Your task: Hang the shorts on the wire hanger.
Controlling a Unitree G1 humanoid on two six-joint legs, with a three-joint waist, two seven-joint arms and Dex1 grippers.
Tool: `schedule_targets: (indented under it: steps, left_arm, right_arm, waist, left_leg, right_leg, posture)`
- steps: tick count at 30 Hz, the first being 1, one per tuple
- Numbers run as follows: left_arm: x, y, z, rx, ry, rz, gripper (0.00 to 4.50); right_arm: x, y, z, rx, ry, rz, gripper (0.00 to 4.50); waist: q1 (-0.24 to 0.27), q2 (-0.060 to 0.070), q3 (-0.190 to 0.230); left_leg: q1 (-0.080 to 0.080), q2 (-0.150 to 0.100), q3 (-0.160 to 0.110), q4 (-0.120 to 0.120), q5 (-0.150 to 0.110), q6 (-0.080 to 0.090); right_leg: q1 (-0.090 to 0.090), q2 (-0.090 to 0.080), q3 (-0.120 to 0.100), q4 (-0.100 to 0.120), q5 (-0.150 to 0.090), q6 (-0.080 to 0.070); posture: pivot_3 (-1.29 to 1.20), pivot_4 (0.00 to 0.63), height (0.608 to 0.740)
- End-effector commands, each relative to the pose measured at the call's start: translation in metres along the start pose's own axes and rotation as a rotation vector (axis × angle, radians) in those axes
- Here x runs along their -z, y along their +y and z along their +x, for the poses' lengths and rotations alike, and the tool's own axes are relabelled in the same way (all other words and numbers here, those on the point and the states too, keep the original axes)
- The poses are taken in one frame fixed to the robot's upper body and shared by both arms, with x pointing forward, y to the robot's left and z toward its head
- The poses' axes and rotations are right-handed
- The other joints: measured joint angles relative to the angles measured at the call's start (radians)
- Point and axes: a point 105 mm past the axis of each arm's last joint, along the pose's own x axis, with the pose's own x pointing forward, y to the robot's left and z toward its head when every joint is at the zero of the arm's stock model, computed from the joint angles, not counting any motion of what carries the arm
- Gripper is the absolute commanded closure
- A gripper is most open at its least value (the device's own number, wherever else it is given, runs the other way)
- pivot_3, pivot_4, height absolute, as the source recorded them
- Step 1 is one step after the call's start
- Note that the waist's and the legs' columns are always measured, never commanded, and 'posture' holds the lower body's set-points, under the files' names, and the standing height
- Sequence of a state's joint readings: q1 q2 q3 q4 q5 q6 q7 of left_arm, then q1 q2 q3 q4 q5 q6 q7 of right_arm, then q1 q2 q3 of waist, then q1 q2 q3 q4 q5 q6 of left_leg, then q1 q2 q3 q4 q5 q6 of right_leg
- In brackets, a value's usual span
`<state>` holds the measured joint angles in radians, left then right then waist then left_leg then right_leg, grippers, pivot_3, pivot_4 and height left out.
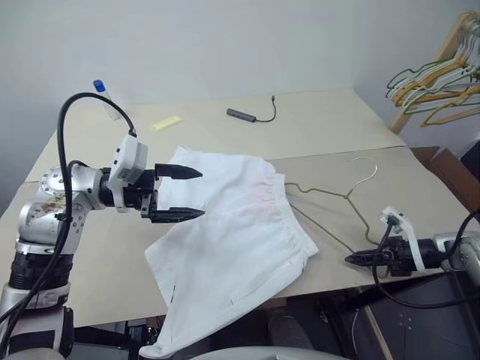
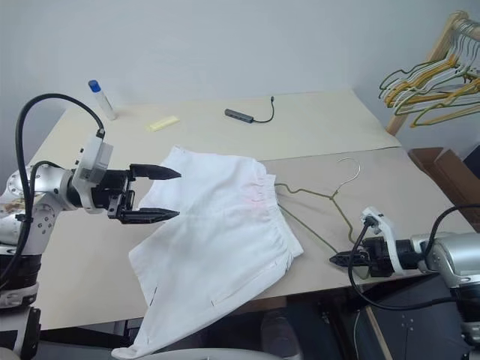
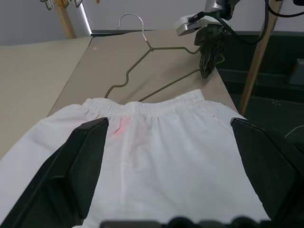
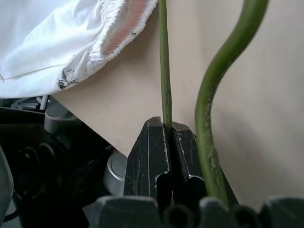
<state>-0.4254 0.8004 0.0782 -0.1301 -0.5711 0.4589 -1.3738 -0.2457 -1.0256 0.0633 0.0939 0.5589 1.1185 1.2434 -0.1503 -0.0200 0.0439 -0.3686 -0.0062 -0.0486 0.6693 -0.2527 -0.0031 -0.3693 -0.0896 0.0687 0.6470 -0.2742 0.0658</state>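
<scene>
This looks like a plain test room or lab set up for handling clothes, not a home. A bare pale wall fills the top of the frame. The tabletop across the middle is covered in plain beige sheets. At the upper right a wooden rack holds a bunch of spare hangers. Near the tabletop's far edge lie a small adapter with a cable, a yellow slip and a blue-capped tube.
</scene>
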Motion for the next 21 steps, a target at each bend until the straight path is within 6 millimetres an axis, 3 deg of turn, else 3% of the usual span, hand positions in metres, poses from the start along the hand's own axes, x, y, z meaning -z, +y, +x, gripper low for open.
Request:
schedule_targets:
  steps: [1,6,11,16,21]
  left_arm:
    - [-0.011,0.0,0.0,0.004,-0.003,0.054,0.03]
    - [-0.013,0.0,0.002,0.012,0.001,0.066,0.03]
    - [-0.014,0.001,0.0,-0.003,0.008,0.08,0.03]
    - [-0.015,0.002,0.001,-0.014,-0.003,0.084,0.03]
    - [-0.015,0.002,0.004,-0.021,-0.01,0.093,0.03]
  right_arm:
    - [-0.026,-0.006,0.002,0.012,-0.029,-0.056,4.5]
    - [-0.037,-0.014,0.019,0.002,0.054,-0.078,4.5]
    - [-0.039,-0.016,0.023,-0.029,0.108,-0.075,4.5]
    - [-0.064,-0.025,0.032,0.004,0.049,-0.052,4.5]
    - [-0.069,-0.029,0.041,-0.002,0.044,-0.048,4.5]
  waist:
    - [-0.003,0.0,0.0]
    - [0.001,0.0,0.0]
    - [0.019,0.0,0.0]
    - [0.021,0.0,0.0]
    - [0.03,0.0,0.0]
  left_leg:
    - [0.0,0.0,0.0,0.0,0.0,0.0]
    - [-0.001,0.001,0.0,0.0,0.0,0.0]
    - [-0.001,-0.001,-0.001,0.0,0.0,0.0]
    - [0.0,0.0,-0.001,0.0,0.0,0.0]
    - [-0.001,-0.001,-0.002,0.0,0.0,0.0]
  right_leg:
    - [0.0,0.0,0.0,0.0,0.0,0.0]
    - [-0.001,0.001,0.0,0.0,0.0,-0.001]
    - [-0.001,-0.001,-0.001,0.0,0.0,-0.001]
    - [-0.001,0.001,0.0,0.001,0.001,-0.002]
    - [-0.002,0.0,-0.001,0.0,0.001,-0.002]
  posture:
    - [-0.11,0.0,0.74]
    - [-0.09,0.0,0.74]
    - [-0.07,0.0,0.74]
    - [-0.06,0.0,0.74]
    - [-0.05,0.0,0.74]
